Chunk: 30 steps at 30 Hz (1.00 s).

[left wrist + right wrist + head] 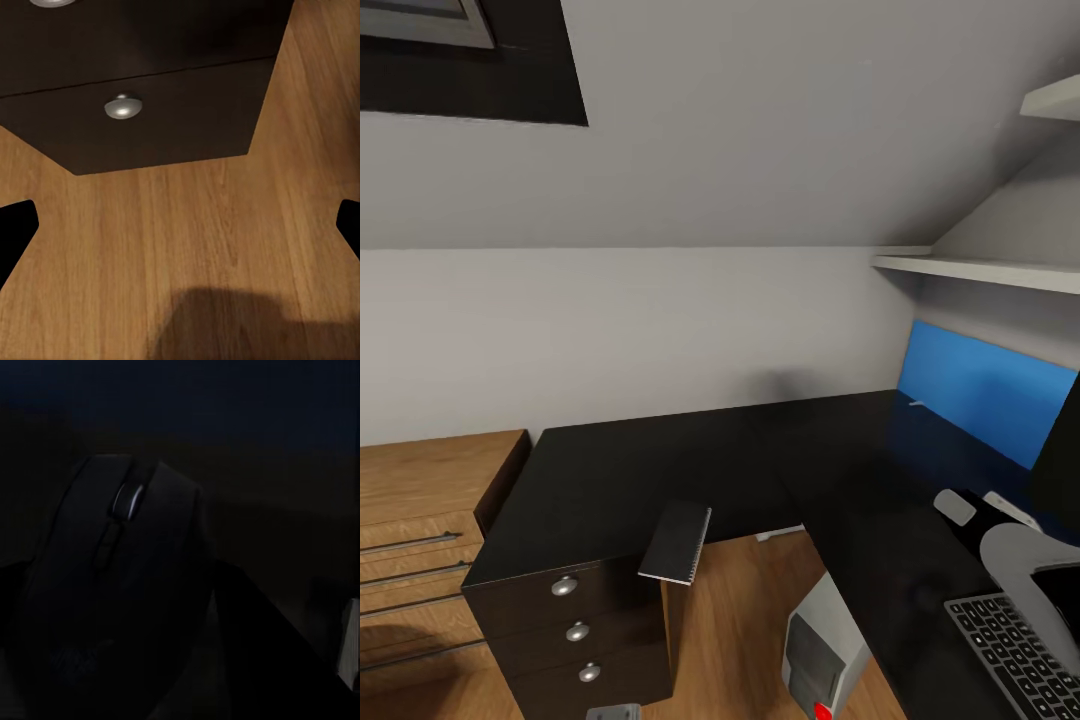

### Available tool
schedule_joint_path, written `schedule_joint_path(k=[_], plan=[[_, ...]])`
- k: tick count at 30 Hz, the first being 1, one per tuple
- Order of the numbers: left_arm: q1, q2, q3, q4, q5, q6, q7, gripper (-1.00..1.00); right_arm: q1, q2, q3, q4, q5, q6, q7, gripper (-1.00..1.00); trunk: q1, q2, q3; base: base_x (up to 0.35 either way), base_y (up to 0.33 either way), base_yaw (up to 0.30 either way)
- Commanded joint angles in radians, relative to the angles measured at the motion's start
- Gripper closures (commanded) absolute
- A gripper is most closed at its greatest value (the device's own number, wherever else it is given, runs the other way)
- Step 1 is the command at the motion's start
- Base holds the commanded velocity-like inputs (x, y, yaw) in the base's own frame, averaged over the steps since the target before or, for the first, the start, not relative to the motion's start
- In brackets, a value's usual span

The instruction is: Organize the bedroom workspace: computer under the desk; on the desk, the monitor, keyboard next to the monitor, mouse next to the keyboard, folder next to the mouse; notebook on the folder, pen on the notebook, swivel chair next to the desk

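I am clamping my right claw on the mouse; keyboard is sitting on desk; notebook is waiting; left claw spread apart.

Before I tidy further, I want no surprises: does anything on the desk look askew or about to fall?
Yes. The notebook hangs tilted over the desk's front edge beside the drawer unit, part of it unsupported, so it may slip to the floor.
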Motion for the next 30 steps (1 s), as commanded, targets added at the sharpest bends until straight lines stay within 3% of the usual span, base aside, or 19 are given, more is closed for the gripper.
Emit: schedule_joint_path(k=[1, 22, 30], plan=[[-0.001, 0.001, -0.009, 0.000, 0.011, -0.006, 0.006, -1.00, 0.000, -0.004, 0.008, -0.001, -0.013, 0.005, -0.001, 1.00, 0.000, -0.001, -0.001, 0.000, 0.000, 0.000], [-0.001, 0.001, -0.014, 0.003, 0.012, -0.005, 0.007, -1.00, 0.000, -0.019, 0.008, -0.003, -0.013, 0.089, -0.003, 1.00, 0.000, -0.001, -0.001, 0.000, 0.000, 0.000], [-0.001, 0.001, -0.011, 0.002, 0.012, -0.006, 0.008, -1.00, 0.000, -0.030, 0.008, -0.003, -0.013, 0.184, -0.004, 1.00, 0.000, -0.001, -0.001, 0.000, 0.000, 0.000]])
